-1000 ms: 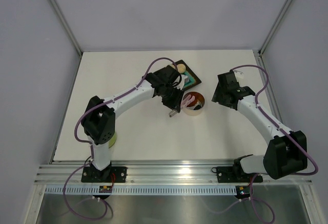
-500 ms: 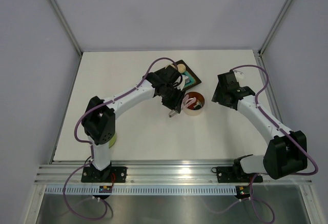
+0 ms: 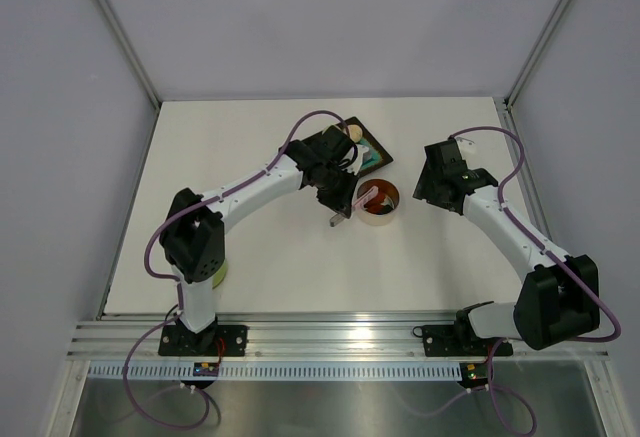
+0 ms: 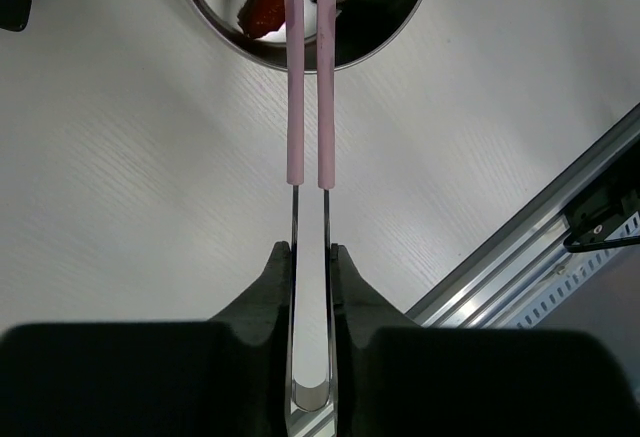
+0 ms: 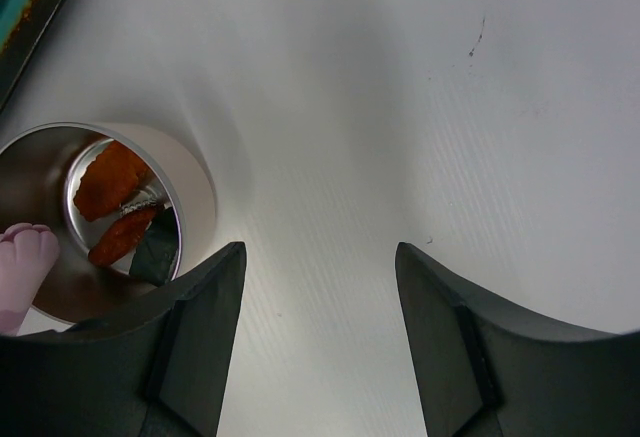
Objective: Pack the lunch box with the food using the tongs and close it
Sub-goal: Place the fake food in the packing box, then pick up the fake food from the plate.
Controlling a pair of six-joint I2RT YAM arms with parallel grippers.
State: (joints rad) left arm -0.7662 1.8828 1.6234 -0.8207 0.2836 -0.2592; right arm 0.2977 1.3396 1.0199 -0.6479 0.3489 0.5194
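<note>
Centrally on the desk point(image 5: 400, 107), the tin point(image 5: 196, 197) holds red-orange food point(image 5: 108, 179). Clamped in the left pincer point(image 4: 309, 253), the tongs point(image 4: 296, 87) reach over the tin, arms nearly together; the right pincer point(image 5: 318, 257) stands open and empty just beside it.

The lunch box point(image 3: 379, 202), a short round steel tin, stands upright and open near the middle of the worktop. Inside, on its shiny floor, lie two red-orange food pieces point(image 5: 110, 177). The tongs point(image 4: 310, 67), slim and pink with thin metal shanks, are squeezed nearly shut and cross the tin's rim at about 8 o'clock, tips dipped inside. A beige ball point(image 3: 353, 133) lies apart at the tin's 11 o'clock. The pale green lid point(image 3: 224, 270), mostly hidden, lies well away at 8 o'clock.
</note>
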